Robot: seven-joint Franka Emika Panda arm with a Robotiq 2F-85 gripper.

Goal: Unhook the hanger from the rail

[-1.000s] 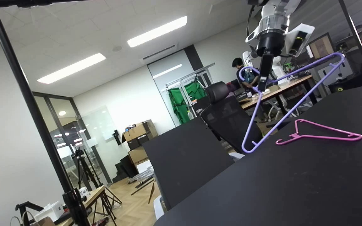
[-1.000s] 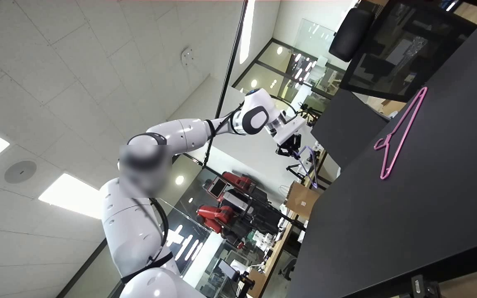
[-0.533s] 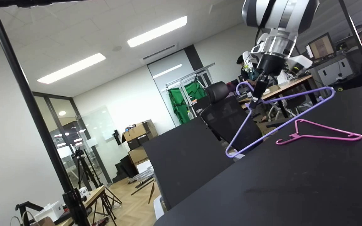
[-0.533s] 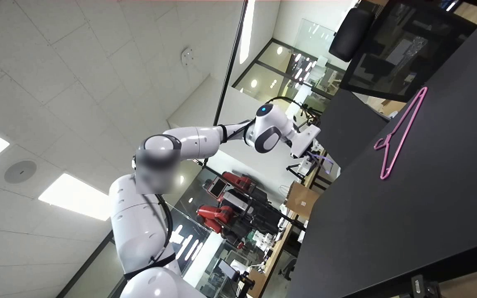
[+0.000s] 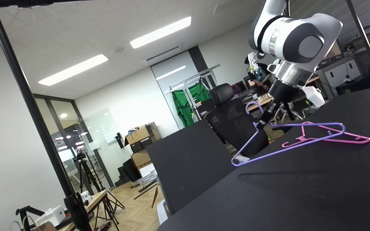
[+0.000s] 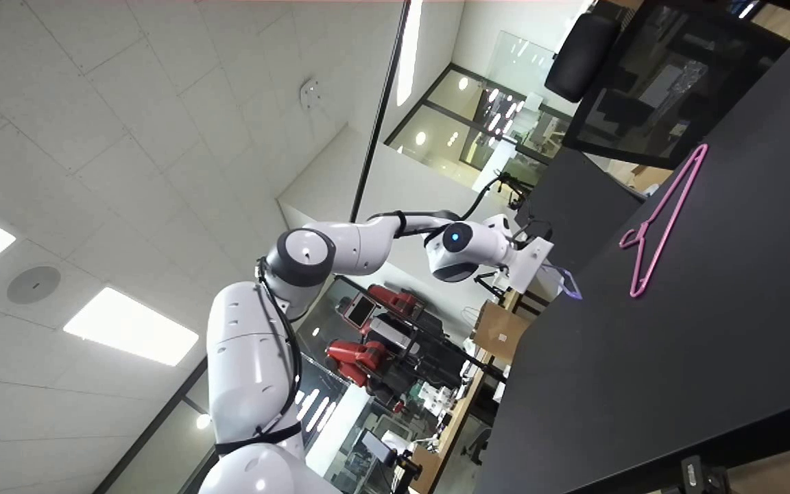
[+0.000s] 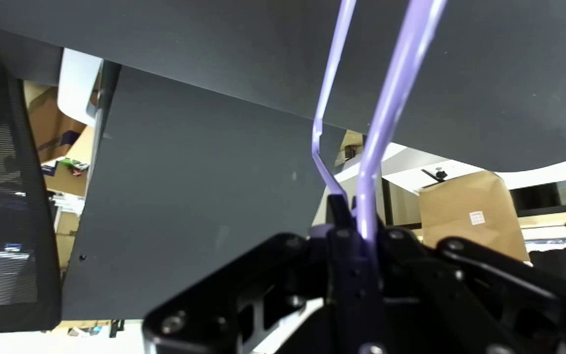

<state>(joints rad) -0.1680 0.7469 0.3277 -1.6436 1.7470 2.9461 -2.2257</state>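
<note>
Gripper (image 5: 260,125) has the lavender-purple hanger (image 7: 386,108) — fingers (image 5: 268,115) pinching it around the neck, just below the hook (image 5: 253,103). In the wrist view two lavender bars run out from between the fingertips, the nearer one thick, the farther one thin; exact contact is too dark to make out. In an exterior view the fingers point down and left, hook curling up on their left side.

Hanger is off the black tabletop (image 5: 300,199): thin shadow (image 5: 268,173) on the surface under the bottom bar, apart from it. True tilt — can't tell, both exterior views are rolled.

Magenta-pink hanger (image 6: 667,225) lies flat on the tabletop, to the right of the held one. They overlap by line of sight in an exterior view, but they're apart.

White robot arm (image 6: 251,370) fills the left side of an exterior view; its wrist end hides most of the gripper there.

Background: black mesh chair (image 5: 236,122) and black panel (image 5: 191,160) just past the table edge, cardboard boxes (image 5: 141,141) farther left, green cloth (image 5: 183,102) far, person (image 5: 259,75) far right. Brown paper bag (image 7: 469,211) on the right in the wrist view.
</note>
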